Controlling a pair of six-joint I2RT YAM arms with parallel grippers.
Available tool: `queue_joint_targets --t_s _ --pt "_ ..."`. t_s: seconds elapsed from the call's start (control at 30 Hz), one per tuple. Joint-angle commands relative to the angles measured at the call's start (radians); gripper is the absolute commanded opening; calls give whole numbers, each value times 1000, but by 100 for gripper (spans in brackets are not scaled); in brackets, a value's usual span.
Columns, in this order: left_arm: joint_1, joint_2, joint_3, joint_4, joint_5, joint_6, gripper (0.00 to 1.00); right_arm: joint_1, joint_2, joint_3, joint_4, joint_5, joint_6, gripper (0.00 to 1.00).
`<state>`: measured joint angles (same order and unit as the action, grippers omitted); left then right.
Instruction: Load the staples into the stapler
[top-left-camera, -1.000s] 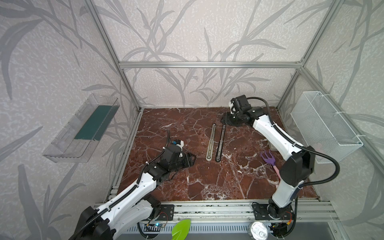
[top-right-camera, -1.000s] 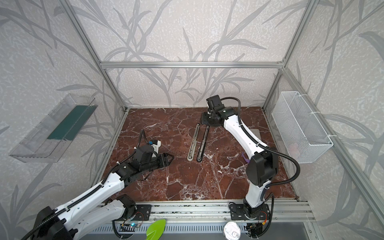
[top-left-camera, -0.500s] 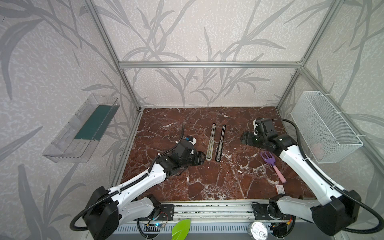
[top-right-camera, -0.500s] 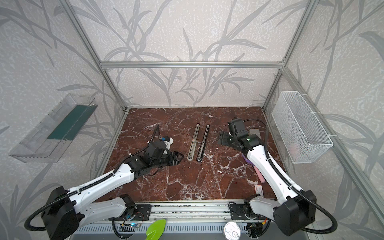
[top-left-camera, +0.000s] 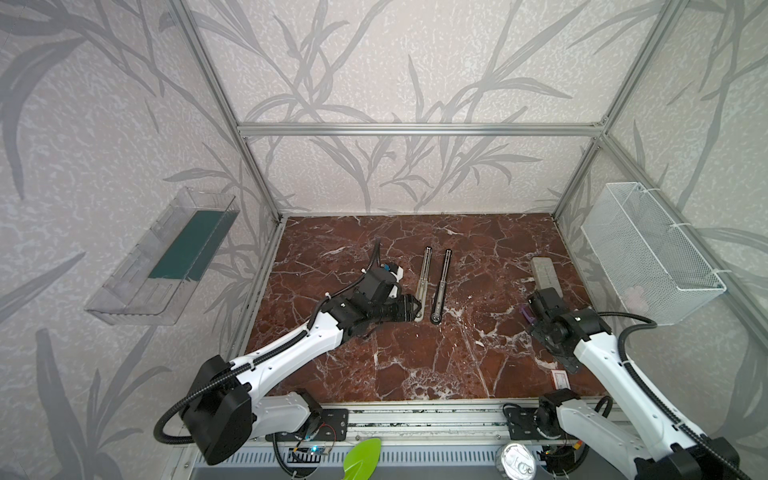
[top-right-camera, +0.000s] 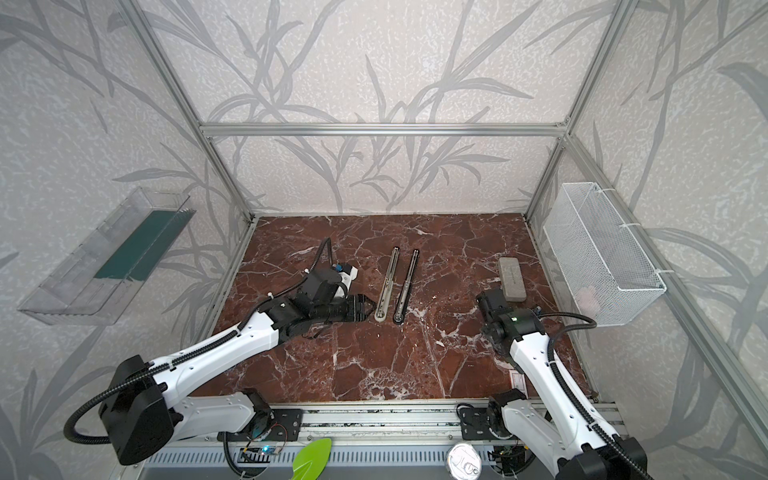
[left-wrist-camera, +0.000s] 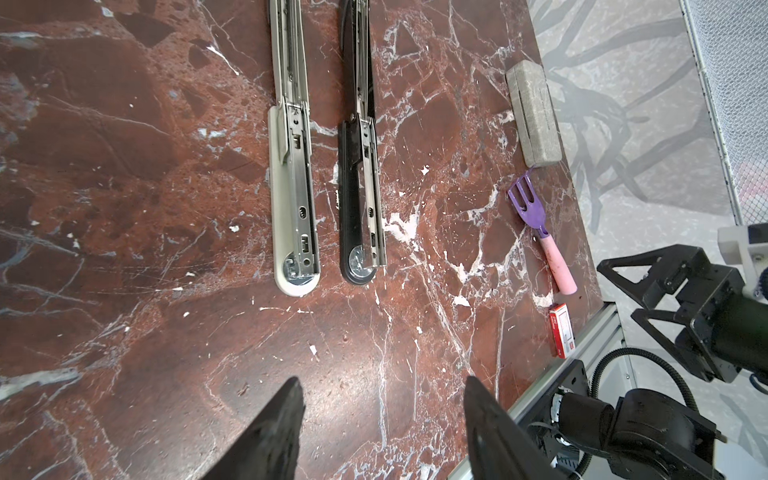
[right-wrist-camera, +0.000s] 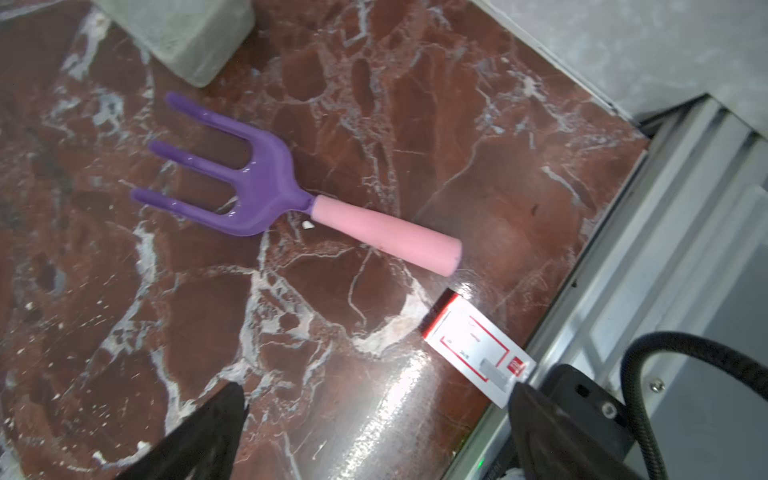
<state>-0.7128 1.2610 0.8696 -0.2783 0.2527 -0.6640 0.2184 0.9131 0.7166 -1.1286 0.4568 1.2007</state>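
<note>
Two staplers lie opened flat side by side mid-table: a grey stapler (top-left-camera: 424, 282) (top-right-camera: 386, 286) (left-wrist-camera: 291, 166) and a black stapler (top-left-camera: 442, 286) (top-right-camera: 406, 286) (left-wrist-camera: 361, 166). The staples (top-left-camera: 561, 378) (top-right-camera: 518, 380) (left-wrist-camera: 561, 334) (right-wrist-camera: 478, 347), a small white box with red print, lie at the front right edge of the table. My left gripper (top-left-camera: 415, 309) (left-wrist-camera: 380, 386) is open and empty, well above the table beside the grey stapler's near end. My right gripper (right-wrist-camera: 376, 390) (left-wrist-camera: 623, 291) is open wide and empty above the front right corner, one fingertip just past the box.
A long grey block (top-left-camera: 546, 270) (right-wrist-camera: 187, 33) lies at the right. A purple fork with a pink handle (right-wrist-camera: 270, 187) (left-wrist-camera: 540, 232) lies between block and box. A white wire basket (top-left-camera: 648, 249) hangs on the right wall, a clear shelf (top-left-camera: 166, 257) on the left.
My right arm has swung from the far middle of the table to the front right corner, and its jaws have opened wide. My left arm has reached rightward to the staplers' near ends.
</note>
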Motion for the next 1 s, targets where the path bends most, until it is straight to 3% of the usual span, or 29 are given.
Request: queue_joint_targets --t_s 0.0,0.17,0.47,0.73,0.97 --pt "-5 39 29 -41 29 15 62 -12 -49 -87 -65 41 126 99" --pt "-31 69 66 -71 15 16 62 -34 -140 -209 4 38 125 99" --pt "-82 116 162 -160 -42 19 61 -148 -285 -368 243 -99 -36 99" --pt "-114 135 196 -185 -80 10 61 -242 -254 -439 344 -244 -15 99" --pt "-119 127 182 -184 -96 10 61 -246 -258 -468 436 -349 -43 99"
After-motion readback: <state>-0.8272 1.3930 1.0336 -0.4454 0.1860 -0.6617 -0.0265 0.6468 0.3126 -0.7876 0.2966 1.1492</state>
